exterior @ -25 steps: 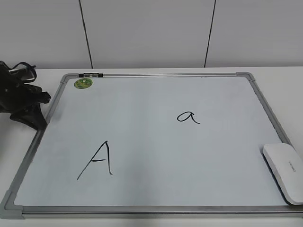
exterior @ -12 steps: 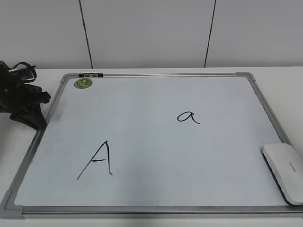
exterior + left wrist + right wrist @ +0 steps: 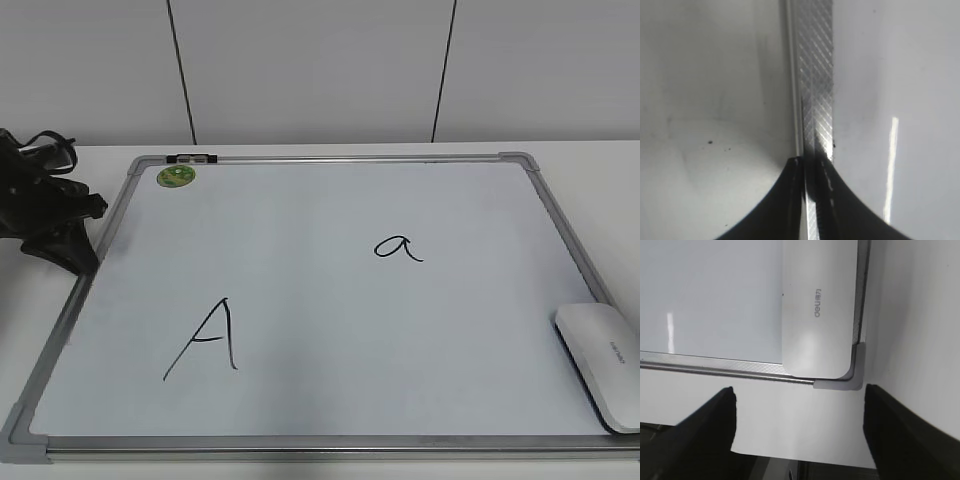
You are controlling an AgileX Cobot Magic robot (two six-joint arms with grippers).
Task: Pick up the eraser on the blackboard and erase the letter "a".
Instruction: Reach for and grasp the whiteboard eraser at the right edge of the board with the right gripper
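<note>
I see my right gripper (image 3: pixel 799 432) spread wide, the eraser (image 3: pixel 819 305) just ahead between its fingers on the blackboard (image 3: pixel 710 295) corner; my left gripper (image 3: pixel 810 167) pinches shut over the frame

Eraser parked, "a" intact.
I see the white eraser (image 3: pixel 603 365) flat in the blackboard's (image 3: pixel 330 158) near-right corner; the letter "a" (image 3: pixel 398 247) sits unsmudged mid-board.

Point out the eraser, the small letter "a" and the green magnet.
eraser (image 3: pixel 604 362), exterior view, middle of its white top.
letter "a" (image 3: pixel 397 247), exterior view, on its black loop.
green magnet (image 3: pixel 175 177), exterior view, centre of its disc.
</note>
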